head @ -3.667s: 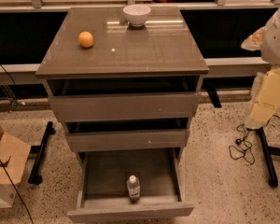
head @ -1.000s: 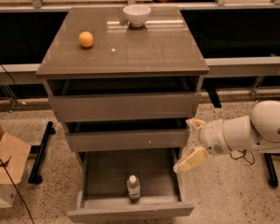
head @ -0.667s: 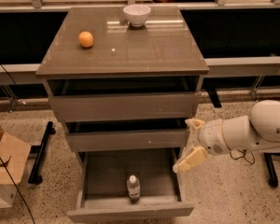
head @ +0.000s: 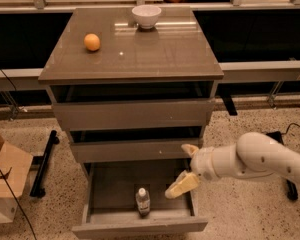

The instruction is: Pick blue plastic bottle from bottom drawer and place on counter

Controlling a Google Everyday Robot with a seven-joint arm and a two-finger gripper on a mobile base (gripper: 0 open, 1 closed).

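The blue plastic bottle [head: 142, 200] stands upright near the front of the pulled-out bottom drawer [head: 140, 227]. It is pale with a white cap and a label. My gripper [head: 183, 168] is open and empty. It reaches in from the right over the drawer's right side, above and to the right of the bottle, not touching it. One cream finger [head: 180, 186] points down-left toward the bottle, the other sits higher by the middle drawer's front. The glossy grey-brown counter [head: 140, 54] tops the cabinet.
A white bowl [head: 146, 15] and an orange fruit [head: 92, 42] sit on the counter. The two upper drawers are slightly ajar. A cardboard box [head: 2, 176] stands at the left on the speckled floor. A rail runs behind the cabinet.
My arm came in from the far right and, over the last second, moved left and down, so the open gripper is now over the bottom drawer's right side. The bottle has not moved.
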